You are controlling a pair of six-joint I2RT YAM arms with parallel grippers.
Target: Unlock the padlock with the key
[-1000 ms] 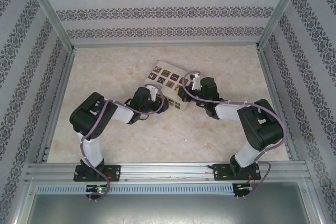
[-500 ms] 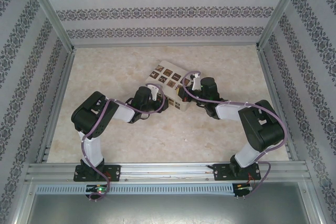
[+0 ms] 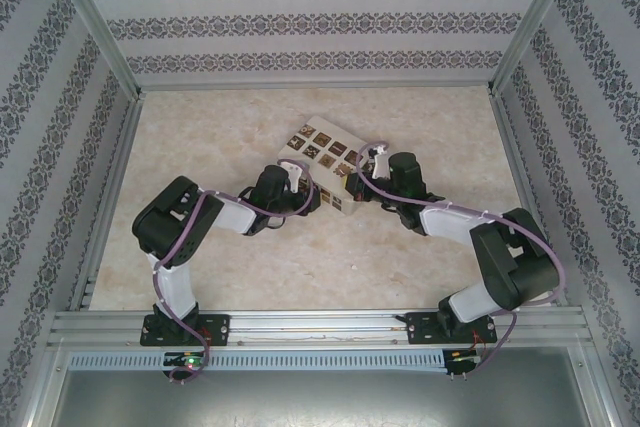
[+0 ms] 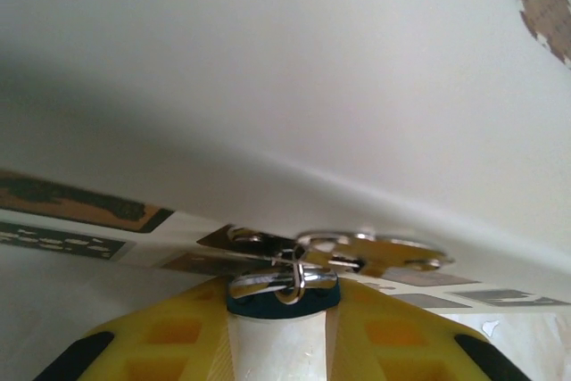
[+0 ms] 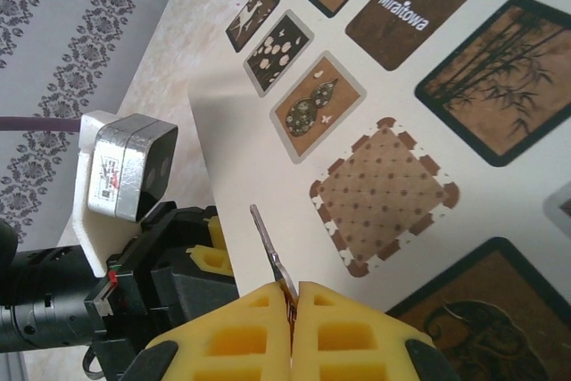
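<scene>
**A:** What has the left claw got?

**B:** The left claw (image 4: 282, 314) has its yellow fingers (image 4: 152, 345) pressed against both sides of the padlock (image 4: 284, 290), clamped on its blue body. The silver shackle meets a shiny hasp (image 4: 375, 254) on the pale side of the box (image 4: 268, 86). There are dark printed strips along that side, too blurred to read.

**A:** And the right claw?

**B:** The right claw (image 5: 293, 296) has its fingers together, pinching the key (image 5: 267, 245). The slim metal blade sticks up out of them, tilted left, just over the box's near edge. Whether its tip touches anything, I cannot tell.

**A:** Any writing on the lid?

**B:** One brown tile (image 5: 406, 8) reads "Miraitowa" in white. The tiles around it show a gourd, bamboo, dots and flowers.

**A:** From above?

**B:** Both claws meet at the box's near side, on a marbled table (image 3: 250, 127). Beyond it are walls (image 3: 320, 22) with dark ornamental bands.
</scene>
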